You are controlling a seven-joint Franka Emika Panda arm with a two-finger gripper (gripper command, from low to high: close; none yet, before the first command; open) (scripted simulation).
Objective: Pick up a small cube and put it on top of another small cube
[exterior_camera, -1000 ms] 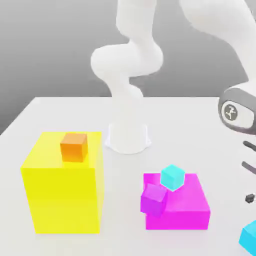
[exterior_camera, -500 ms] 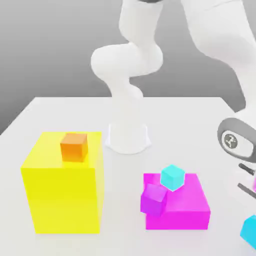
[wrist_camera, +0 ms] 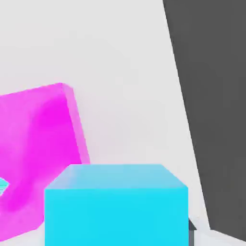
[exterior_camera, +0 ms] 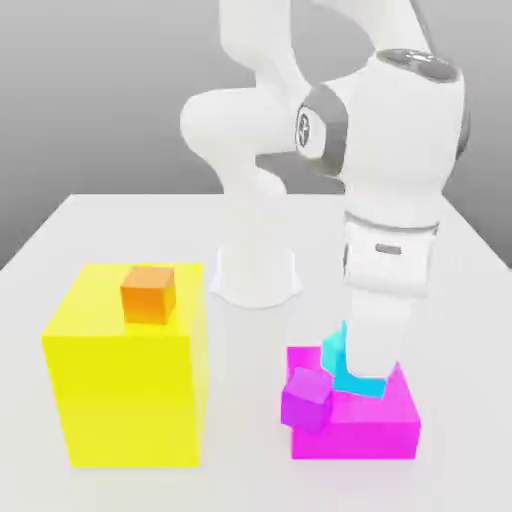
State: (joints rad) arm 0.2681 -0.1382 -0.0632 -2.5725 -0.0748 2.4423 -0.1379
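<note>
In the exterior view the arm's hand hangs over the flat magenta block (exterior_camera: 350,425), its lower end hiding most of a cyan cube (exterior_camera: 336,344) there, with more cyan (exterior_camera: 362,384) showing just beneath the hand. A small purple cube (exterior_camera: 306,399) leans beside it. In the hand view a cyan cube (wrist_camera: 115,204) sits clamped between the closed fingers, the magenta block (wrist_camera: 38,144) beyond.
</note>
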